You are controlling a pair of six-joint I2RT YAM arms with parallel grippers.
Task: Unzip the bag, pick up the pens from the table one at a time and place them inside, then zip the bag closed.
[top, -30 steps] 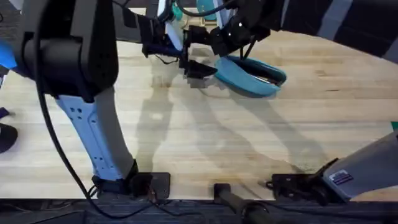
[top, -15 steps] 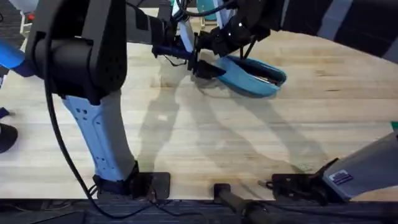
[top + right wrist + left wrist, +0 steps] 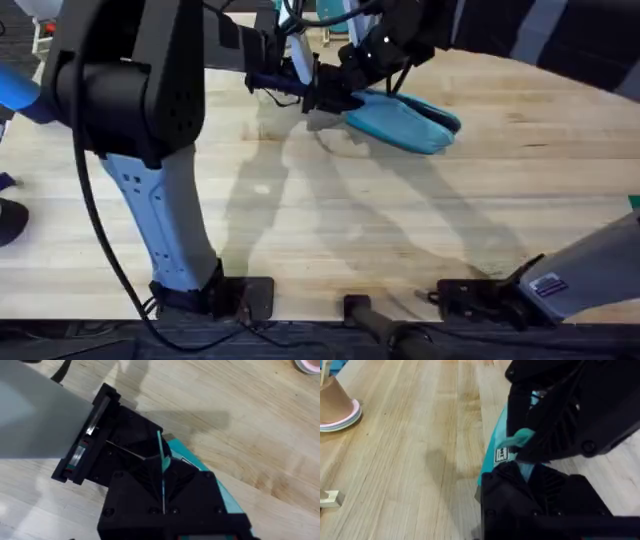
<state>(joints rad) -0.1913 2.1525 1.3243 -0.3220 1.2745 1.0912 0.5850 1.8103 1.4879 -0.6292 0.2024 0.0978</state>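
Note:
The teal-blue bag (image 3: 408, 123) lies on the table (image 3: 380, 220) at the far middle, its mouth drawn together. My left gripper (image 3: 316, 100) reaches in from the left and is shut on the bag's left end, beside a small white label (image 3: 501, 455). My right gripper (image 3: 348, 90) comes down from behind and is shut on the teal zipper pull (image 3: 163, 462), which also shows as a teal tab (image 3: 521, 438) in the left wrist view. The two grippers nearly touch. The pens are out of view.
A brown paper cup on a pink saucer (image 3: 335, 407) stands off to one side of the bag, with a small wooden block (image 3: 330, 499) nearer the left arm. Bare wood stretches between the bag and the arm bases (image 3: 240, 295).
My left gripper moved right to the bag's end and closed there. The dark open slit along the bag's top has drawn together, and the bag now looks flatter but not fully shut.

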